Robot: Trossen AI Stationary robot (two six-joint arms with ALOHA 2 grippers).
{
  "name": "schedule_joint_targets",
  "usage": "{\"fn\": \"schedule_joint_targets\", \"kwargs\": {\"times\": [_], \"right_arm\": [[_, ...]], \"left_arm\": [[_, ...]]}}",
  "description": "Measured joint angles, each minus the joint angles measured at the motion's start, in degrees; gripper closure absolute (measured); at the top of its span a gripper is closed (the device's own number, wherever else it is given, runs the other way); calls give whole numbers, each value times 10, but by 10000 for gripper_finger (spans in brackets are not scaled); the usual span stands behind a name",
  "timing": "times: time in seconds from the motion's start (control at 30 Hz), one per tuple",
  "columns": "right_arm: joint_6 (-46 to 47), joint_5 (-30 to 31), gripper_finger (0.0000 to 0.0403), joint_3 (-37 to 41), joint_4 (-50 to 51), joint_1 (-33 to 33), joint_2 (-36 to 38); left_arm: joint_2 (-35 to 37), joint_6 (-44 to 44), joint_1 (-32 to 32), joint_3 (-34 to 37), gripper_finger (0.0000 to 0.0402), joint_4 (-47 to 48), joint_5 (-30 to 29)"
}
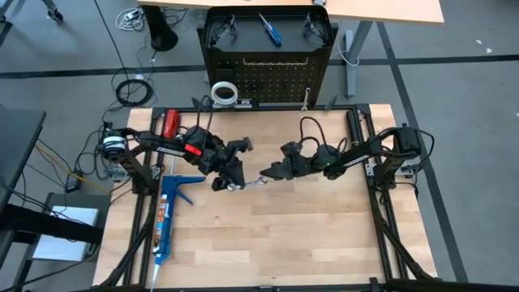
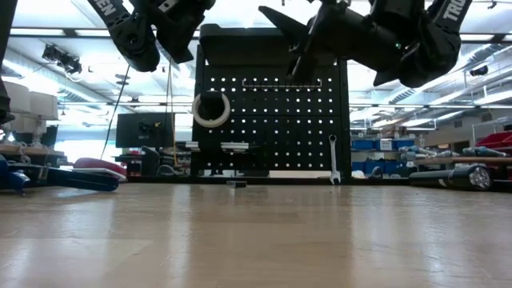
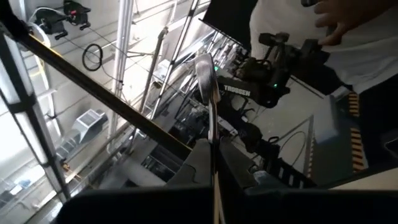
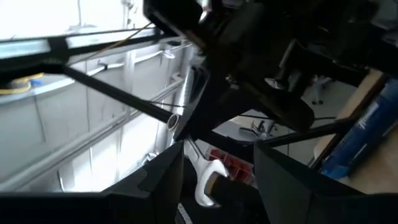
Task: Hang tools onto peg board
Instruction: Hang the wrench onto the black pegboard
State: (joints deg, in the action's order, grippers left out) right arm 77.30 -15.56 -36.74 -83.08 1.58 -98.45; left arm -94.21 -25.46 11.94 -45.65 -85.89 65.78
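Observation:
My left gripper (image 1: 229, 182) is above the middle of the table, shut on a silver wrench (image 1: 248, 184) that reaches toward my right gripper (image 1: 271, 173). In the right wrist view the wrench's open-jawed head (image 4: 207, 178) lies between the spread fingers of my right gripper (image 4: 217, 149), which is open and touches nothing that I can see. The black peg board (image 1: 268, 77) stands upright at the far edge. A white tape roll (image 2: 210, 110) and a second wrench (image 2: 333, 158) hang on it. Safety glasses (image 1: 220, 31) and a blue-handled screwdriver (image 1: 270, 29) lie beyond its top. My left gripper pinches the wrench's shaft (image 3: 213, 134) between its two fingers, which lie across the shaft. The free end with its head (image 3: 203, 65) sticks out to one side of the fingers toward the right arm. The wrench is lifted clear of the table.
A long blue caulking gun (image 1: 169, 215) lies along the table's left side. A red-handled tool (image 1: 170, 123) sits at the far left corner. The near half of the wooden tabletop (image 1: 276, 243) is bare. A person stands beyond the table in the left wrist view.

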Motion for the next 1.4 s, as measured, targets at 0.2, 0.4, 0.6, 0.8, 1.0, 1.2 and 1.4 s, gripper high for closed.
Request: {"fn": "schedule_joint_targets", "kwargs": {"times": [0.2, 0.4, 0.6, 0.8, 1.0, 1.2, 1.4], "right_arm": [[29, 6, 208, 0, 48, -9, 0], [38, 29, 217, 0, 71, -38, 0], [48, 70, 238, 0, 74, -60, 0], [37, 109, 255, 0, 85, -78, 0], [26, 158, 257, 0, 86, -84, 0], [9, 205, 278, 0, 86, -84, 0], [1, 254, 315, 0, 82, -84, 0]], "left_arm": [[0, 4, 0, 0, 401, 15, 41], [0, 3, 1, 0, 401, 17, 75], [0, -43, 2, 0, 401, 75, 71], [0, -126, 0, 0, 401, 143, 32], [0, -138, -1, 0, 401, 150, 15], [0, -198, -8, 0, 401, 204, -45], [0, -268, -22, -1, 401, 245, -123]]}}
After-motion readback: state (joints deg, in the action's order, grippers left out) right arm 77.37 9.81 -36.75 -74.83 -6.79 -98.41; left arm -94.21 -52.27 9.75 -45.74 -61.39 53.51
